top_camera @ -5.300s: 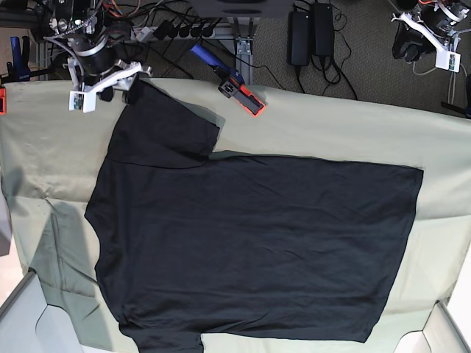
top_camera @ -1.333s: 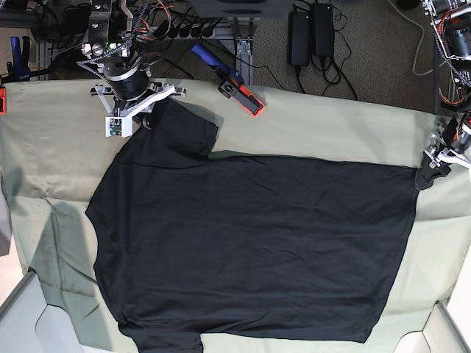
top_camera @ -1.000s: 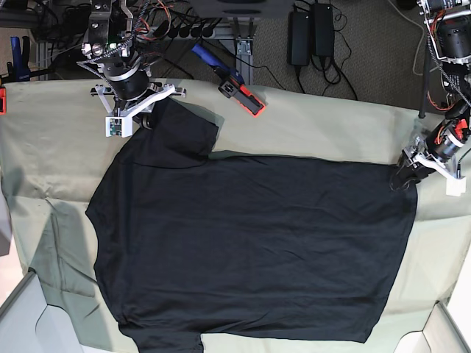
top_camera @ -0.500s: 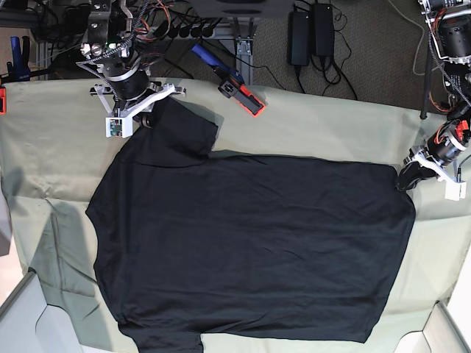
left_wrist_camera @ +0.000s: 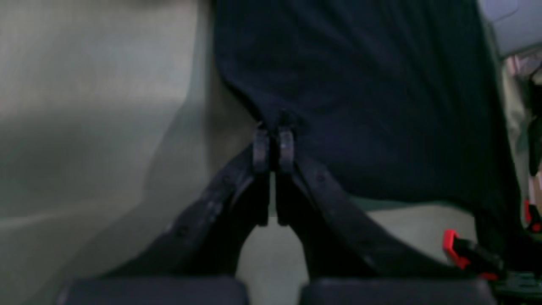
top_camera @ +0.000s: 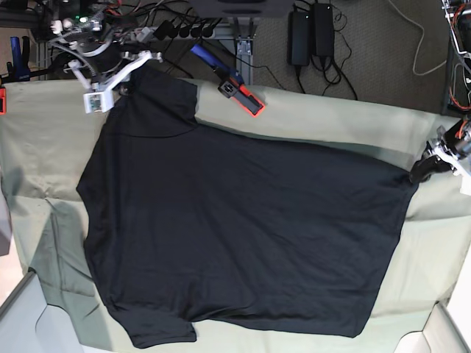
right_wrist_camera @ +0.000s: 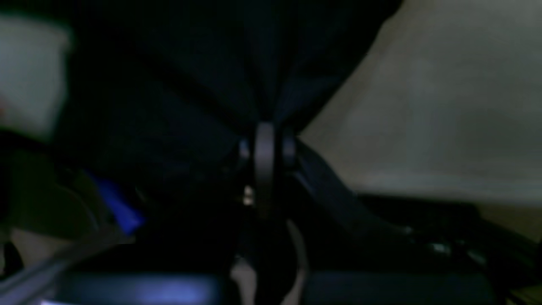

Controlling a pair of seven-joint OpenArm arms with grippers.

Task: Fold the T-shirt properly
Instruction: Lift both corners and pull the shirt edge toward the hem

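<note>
The black T-shirt [top_camera: 243, 228] lies spread on the green cloth [top_camera: 331, 118]. The left gripper [left_wrist_camera: 273, 146] pinches its hem corner at far right, the right gripper [right_wrist_camera: 264, 148] its sleeve at far left, likely to pull it taut.

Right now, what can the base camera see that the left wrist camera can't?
Only the base view shows the whole T-shirt spread on the green table cloth, the right gripper pinching its sleeve, and the cables on the floor. Only the left wrist view shows, up close, the left gripper shut on a pinch of the shirt's black edge. Both show the black shirt, the green cloth, and the red and black clamp at the table's edge.
</note>
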